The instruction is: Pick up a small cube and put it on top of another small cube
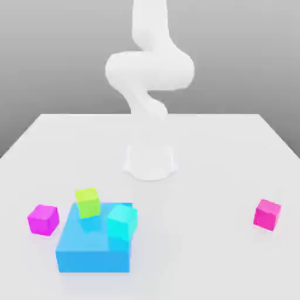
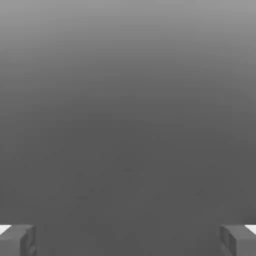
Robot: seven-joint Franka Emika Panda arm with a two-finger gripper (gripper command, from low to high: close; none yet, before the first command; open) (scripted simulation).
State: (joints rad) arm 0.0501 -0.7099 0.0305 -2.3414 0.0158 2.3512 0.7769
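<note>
The small hot-pink cube (image 1: 267, 214) rests on the white table (image 1: 193, 258) at the exterior view's right, well apart from everything else. A purplish-magenta small cube (image 1: 43, 220) lies at the exterior view's left. In the hand view my gripper (image 2: 128, 242) is open, its grey fingertips (image 2: 17, 240) wide apart with nothing between them and only a plain grey background beyond. The white arm (image 1: 149, 70) rises from its base (image 1: 150, 161) at mid-table and leaves the exterior view upward.
A big blue block (image 1: 94, 243) lies right next to the magenta cube. A lime-green small cube (image 1: 88, 202) sits tilted on its top, and a cyan small cube (image 1: 122, 222) stands at its right-hand edge.
</note>
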